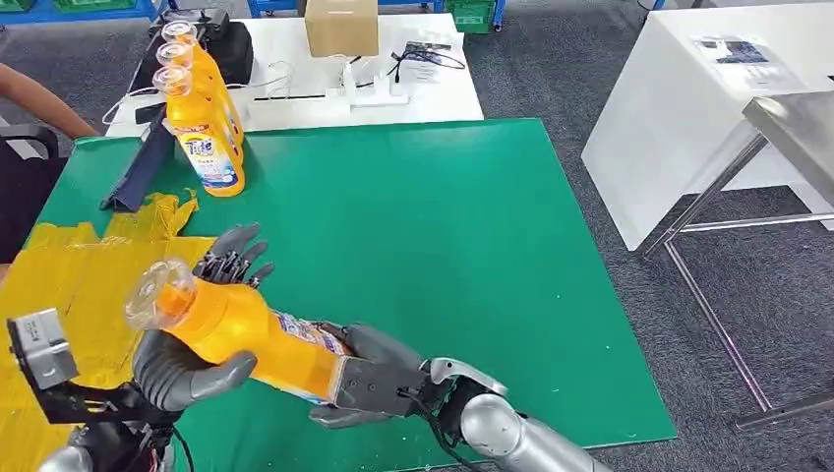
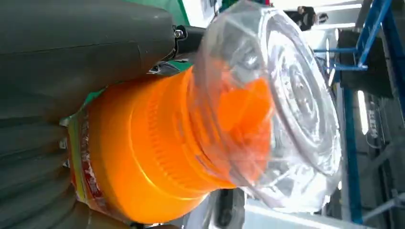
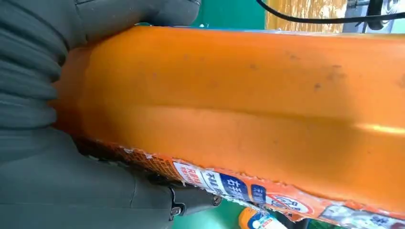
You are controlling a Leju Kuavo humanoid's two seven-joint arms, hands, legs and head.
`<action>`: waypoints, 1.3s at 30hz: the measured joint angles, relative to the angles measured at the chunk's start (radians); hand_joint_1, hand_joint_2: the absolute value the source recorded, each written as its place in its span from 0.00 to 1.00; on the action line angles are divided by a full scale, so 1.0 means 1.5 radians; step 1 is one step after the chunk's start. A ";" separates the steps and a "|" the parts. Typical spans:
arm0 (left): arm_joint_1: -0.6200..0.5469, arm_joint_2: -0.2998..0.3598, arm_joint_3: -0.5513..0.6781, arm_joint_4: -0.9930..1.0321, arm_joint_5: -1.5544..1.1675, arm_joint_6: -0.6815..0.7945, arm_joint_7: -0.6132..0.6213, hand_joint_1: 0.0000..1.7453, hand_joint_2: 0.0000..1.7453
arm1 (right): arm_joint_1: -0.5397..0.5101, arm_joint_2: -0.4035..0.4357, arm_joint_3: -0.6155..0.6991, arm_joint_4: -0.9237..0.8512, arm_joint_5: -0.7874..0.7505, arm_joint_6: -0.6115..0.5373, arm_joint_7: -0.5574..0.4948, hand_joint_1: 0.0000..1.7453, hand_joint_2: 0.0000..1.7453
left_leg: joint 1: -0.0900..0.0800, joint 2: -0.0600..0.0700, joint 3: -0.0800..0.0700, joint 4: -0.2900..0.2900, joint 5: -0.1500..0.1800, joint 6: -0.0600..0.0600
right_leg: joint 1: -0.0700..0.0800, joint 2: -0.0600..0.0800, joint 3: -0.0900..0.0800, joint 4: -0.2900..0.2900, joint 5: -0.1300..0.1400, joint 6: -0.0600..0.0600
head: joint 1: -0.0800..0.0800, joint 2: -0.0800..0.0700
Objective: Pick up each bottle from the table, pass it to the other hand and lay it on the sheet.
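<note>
We see an orange plastic detergent bottle with a clear cap (image 1: 231, 329) lying nearly level in the air above the green tabletop (image 1: 443, 246), its cap end pointing toward the robot's left and slightly up. Both hands are on it. The right robot hand (image 1: 379, 379) is grasping the base end, its grey fingers and thumb wrapped around the orange body beside the printed label; the right wrist view shows the orange wall of the bottle (image 3: 248, 119) pressed against that hand's (image 3: 71, 143) ribbed cover and thumb. The left robot hand (image 1: 202, 324) is open around the upper body just below the cap, with the thick grey thumb under the bottle and the darker fingers showing behind it. In the left wrist view the bottle's orange shoulder and clear cap (image 2: 215, 119) sit right against the left robot hand (image 2: 57, 95).

The bottle hangs just beside the crumpled yellow plastic sheet (image 1: 69, 285), which covers the near left part of the tabletop; the cap end reaches over the sheet's edge.

At the far left corner of the tabletop we see a row of upright orange detergent bottles with clear caps (image 1: 202, 123), standing close together one behind the other. Just beside them lies a dark blue flat piece (image 1: 138, 177), tilted.
</note>
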 measured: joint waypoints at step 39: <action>0.012 0.017 -0.022 -0.021 -0.169 0.003 -0.075 1.00 1.00 | 0.022 0.002 -0.042 -0.021 0.031 -0.030 -0.014 0.00 0.00 | 0.000 0.000 0.000 0.000 0.000 0.000 | 0.000 0.000 -0.001 0.000 0.000 0.000 | 0.000 0.000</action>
